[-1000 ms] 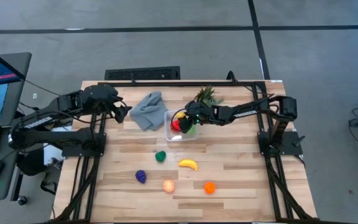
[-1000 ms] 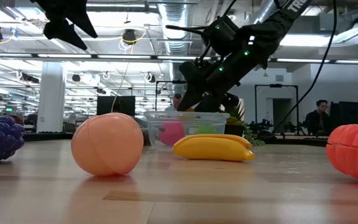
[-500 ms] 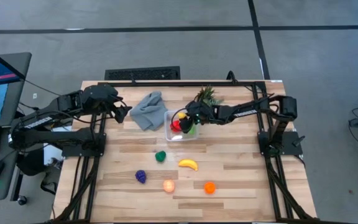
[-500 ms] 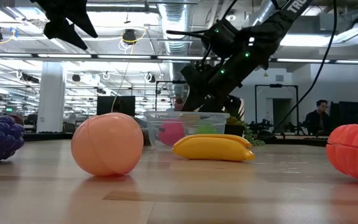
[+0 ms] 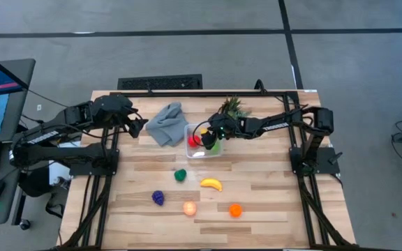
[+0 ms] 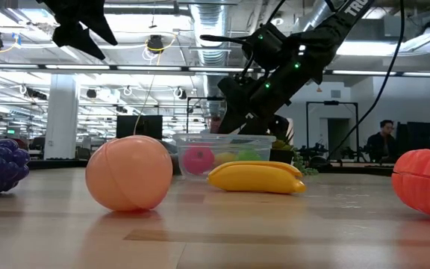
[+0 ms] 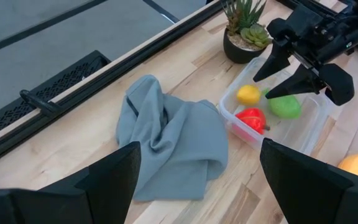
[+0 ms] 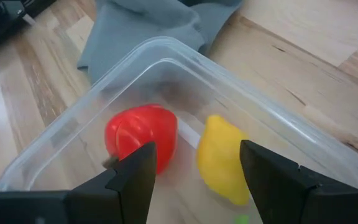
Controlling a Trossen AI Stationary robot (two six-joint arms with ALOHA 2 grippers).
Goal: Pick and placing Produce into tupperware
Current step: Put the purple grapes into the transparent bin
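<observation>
The clear tupperware (image 5: 190, 148) stands mid-table, with a red piece (image 8: 140, 134), a yellow one (image 8: 221, 158) and a light green one (image 7: 284, 106) lying on its floor. My right gripper (image 8: 194, 171) hangs open just over its rim, slanting down, with nothing between the fingers. Out on the table lie a dark green piece (image 5: 180, 175), the banana (image 5: 211, 184), a purple piece (image 5: 158, 198), a peach one (image 5: 189, 208) and an orange one (image 5: 236, 210). My left gripper (image 5: 139, 125) waits open in the air at the far left.
A crumpled grey cloth (image 5: 167, 123) lies just left of the tupperware. A spiky potted plant (image 5: 232, 107) stands behind the tupperware, close under my right arm. The dark green piece and the banana lie between the tupperware and the row of loose pieces near the front edge.
In the low view a yellow piece now shows on the tupperware's floor between the red and the green one, where it did not show a second ago. My right gripper has stayed over the tupperware.
</observation>
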